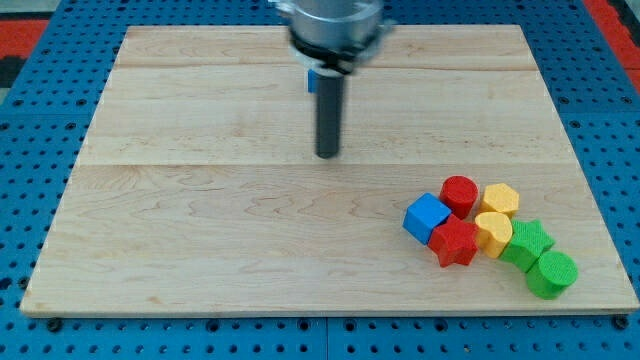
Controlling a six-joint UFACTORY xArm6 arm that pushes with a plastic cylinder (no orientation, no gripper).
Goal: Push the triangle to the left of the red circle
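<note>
my tip (327,153) stands upper centre on the wooden board (200,230), touching nothing, well apart from the red circle (460,192) cluster lower right; a blue block (312,80) peeks behind the rod.

High frontal view over board (200,250)

Red circle (460,192): short red cylinder standing upright, flat round face up. It sits at roughly 4 o'clock from board centre, at the 12 o'clock end of a tight cluster. It's touching or just beside its neighbours: blue cube (427,217) at 8 o'clock, red star (455,243) at 6, yellow hexagon (500,199) at 3.

Triangle: only candidate is a small blue piece (312,80) at 12 o'clock on the board, mostly hidden behind the arm. Only a sliver shows, so I can't confirm shape or pose. It's at 10 o'clock from the red circle, well apart.
</note>
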